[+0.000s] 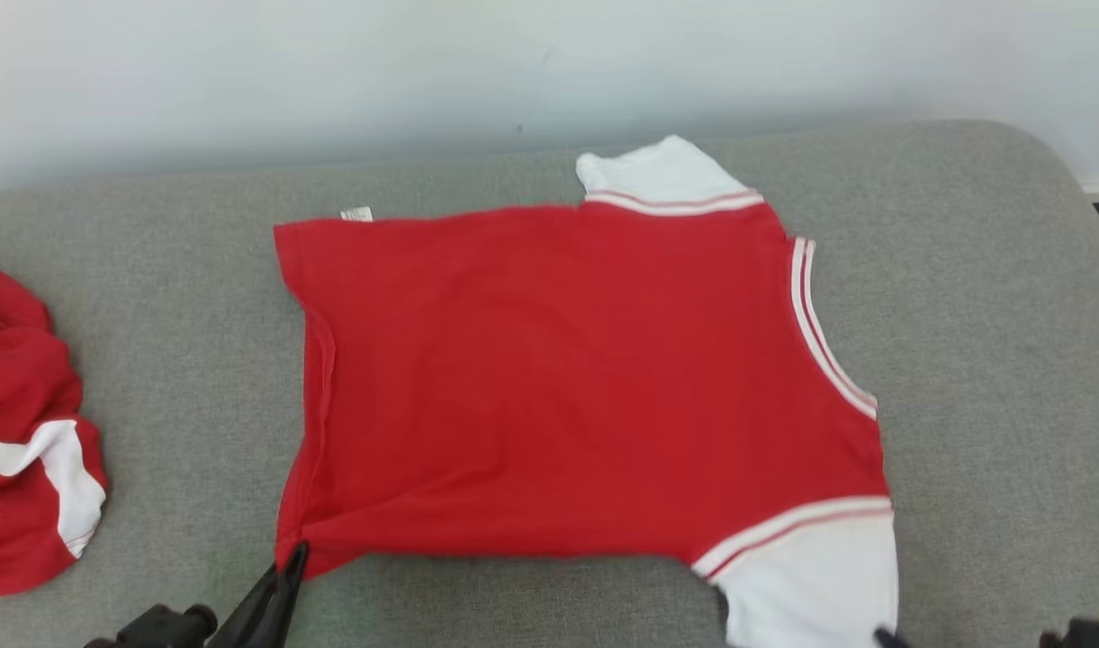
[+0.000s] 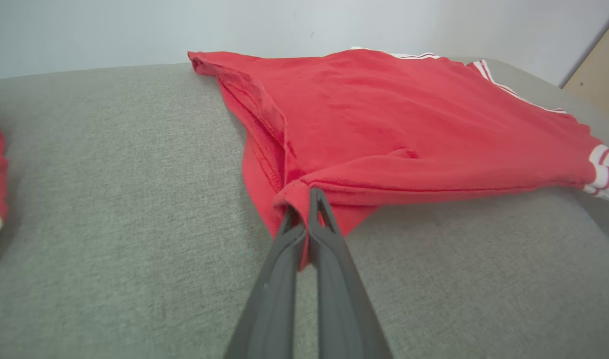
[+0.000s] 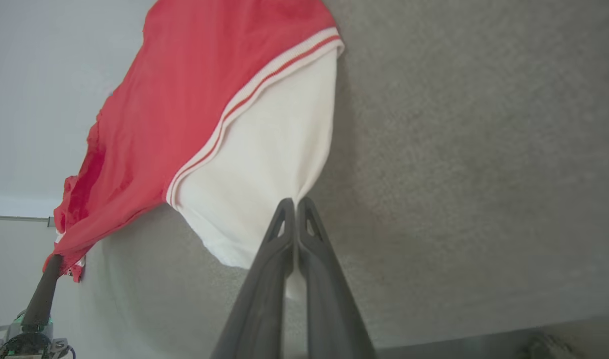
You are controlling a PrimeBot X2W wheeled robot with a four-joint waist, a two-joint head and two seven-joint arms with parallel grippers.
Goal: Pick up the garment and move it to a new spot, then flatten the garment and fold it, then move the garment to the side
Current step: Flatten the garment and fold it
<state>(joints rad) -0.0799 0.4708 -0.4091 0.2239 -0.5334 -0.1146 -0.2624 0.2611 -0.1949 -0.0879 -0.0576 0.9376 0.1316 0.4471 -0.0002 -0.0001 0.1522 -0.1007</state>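
— Question for you: where is the red T-shirt (image 1: 567,378) lying?
— It is lying spread almost flat across the middle of the grey cushion (image 1: 1008,360). Its hem is facing the robot's left and its two sleeves are sitting at the right end.
— And what is the left gripper (image 1: 292,556) doing?
— It is pinching the near hem corner, with its fingers clenched tight on the red cloth. The fabric is bunching there and rising a little off the cushion.
— What about the right gripper (image 3: 295,204)?
— It is clamping the edge of the near white sleeve (image 1: 819,576). Its fingers are pressing together and the fabric is puckering at the tips.
— Is anything else sitting there?
— A second red-and-white garment (image 1: 22,432) is lying crumpled at the cushion's left end, well apart from the T-shirt. A small white label (image 1: 356,213) is poking out at the far hem corner. A pale wall (image 1: 513,63) is running along behind the cushion.
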